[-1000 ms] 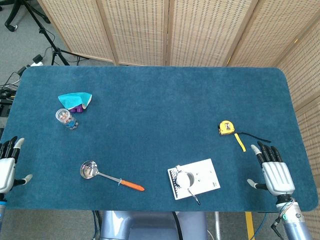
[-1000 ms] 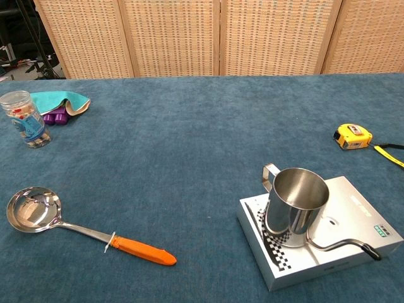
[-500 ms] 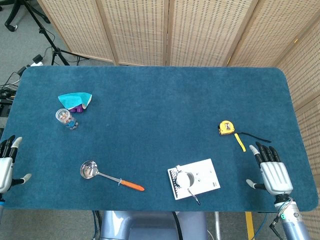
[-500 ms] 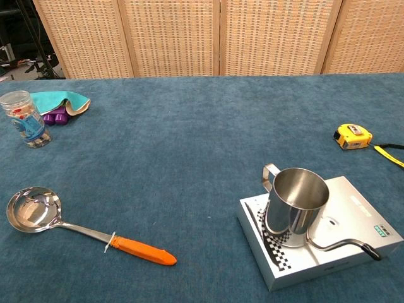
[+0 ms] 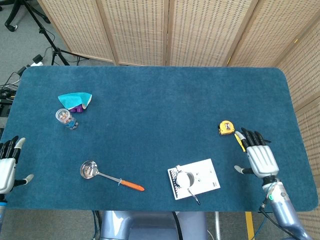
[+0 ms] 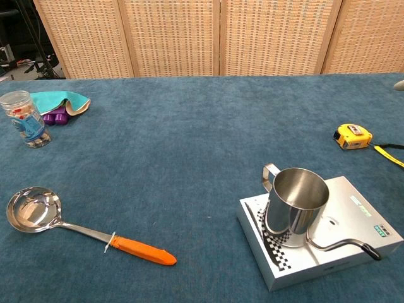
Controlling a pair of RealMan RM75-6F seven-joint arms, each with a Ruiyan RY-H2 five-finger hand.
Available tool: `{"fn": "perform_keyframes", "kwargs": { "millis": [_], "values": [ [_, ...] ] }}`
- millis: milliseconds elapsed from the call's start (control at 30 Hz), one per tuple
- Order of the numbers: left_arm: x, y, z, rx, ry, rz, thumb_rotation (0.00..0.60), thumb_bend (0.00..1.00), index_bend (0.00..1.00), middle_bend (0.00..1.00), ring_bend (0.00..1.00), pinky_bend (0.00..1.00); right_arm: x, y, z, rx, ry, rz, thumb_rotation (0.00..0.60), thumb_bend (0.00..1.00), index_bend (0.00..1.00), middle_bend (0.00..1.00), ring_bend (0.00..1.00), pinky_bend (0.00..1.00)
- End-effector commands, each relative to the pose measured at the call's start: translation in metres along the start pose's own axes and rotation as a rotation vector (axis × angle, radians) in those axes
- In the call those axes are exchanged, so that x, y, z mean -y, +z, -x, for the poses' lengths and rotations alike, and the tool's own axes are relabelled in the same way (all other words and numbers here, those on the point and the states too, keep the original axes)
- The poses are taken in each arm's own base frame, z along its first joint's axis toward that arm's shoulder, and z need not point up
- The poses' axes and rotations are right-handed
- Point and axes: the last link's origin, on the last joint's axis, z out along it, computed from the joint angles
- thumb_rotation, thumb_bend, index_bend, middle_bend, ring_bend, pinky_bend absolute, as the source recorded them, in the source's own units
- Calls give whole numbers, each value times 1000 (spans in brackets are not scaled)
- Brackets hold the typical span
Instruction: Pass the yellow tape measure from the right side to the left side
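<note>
Upright steel mug on scale, small jar far left

Table: deep teal-blue, felt-like cover.
Tape measure: yellow case, black detail; yellow blade, black cord.
Ladle: silver bowl, orange handle.
Cup: polished silver.
Scale: silver-white, black-and-white chequered strip along one edge.
Jar: clear, blue label; contents possibly red and white.
Cloth: turquoise, pale lining; purple thing beneath.
Screens: tan woven wicker.
Right hand: silver-grey, black fingers.
Left hand: silver-grey, black fingers.
</note>
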Motion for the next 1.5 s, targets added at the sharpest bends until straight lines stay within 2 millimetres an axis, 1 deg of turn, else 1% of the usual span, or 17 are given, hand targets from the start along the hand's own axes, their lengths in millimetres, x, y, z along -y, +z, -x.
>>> {"fn": "perform_keyframes", "kwargs": {
  "millis": [33, 200, 400, 600, 767, 933, 1267, 1500],
  "values": [
    [0, 1, 1, 1, 0, 0, 600, 60, 0, 0, 0, 0, 14, 30, -8, 32, -11, -25, 600, 105, 0, 0, 0, 0],
    [1, 2, 3, 12, -1, -3, 600, 60, 0, 0, 0, 0, 22, 63, -4, 103, -11, -19, 600, 105, 0, 0, 0, 0],
    [1, 2, 1, 4, -8, -2, 600, 59, 0, 0, 0, 0, 20, 101, 10, 173, -32, 20, 600, 105, 0, 0, 0, 0],
    [2, 4, 3, 12, -6, -5, 600, 60, 0, 0, 0, 0, 16, 126, 15, 202, -27, 56, 600, 105, 0, 0, 0, 0],
    [0, 5, 6, 23, -4, 0, 600, 60, 0, 0, 0, 0, 13, 140, 17, 226, -16, 73, 600, 105, 0, 0, 0, 0],
    [1, 5, 6, 25, -7, -4, 600, 60, 0, 0, 0, 0, 4, 152, 20, 253, -23, 96, 600, 105, 0, 0, 0, 0],
    [-1, 6, 9, 42, -6, 0, 600, 61, 0, 0, 0, 0, -4, 160, 24, 269, -6, 120, 600, 131, 0, 0, 0, 0],
    [-1, 5, 10, 41, 1, 4, 600, 61, 0, 0, 0, 0, -8, 162, 36, 297, -9, 130, 600, 131, 0, 0, 0, 0]
  ]
}}
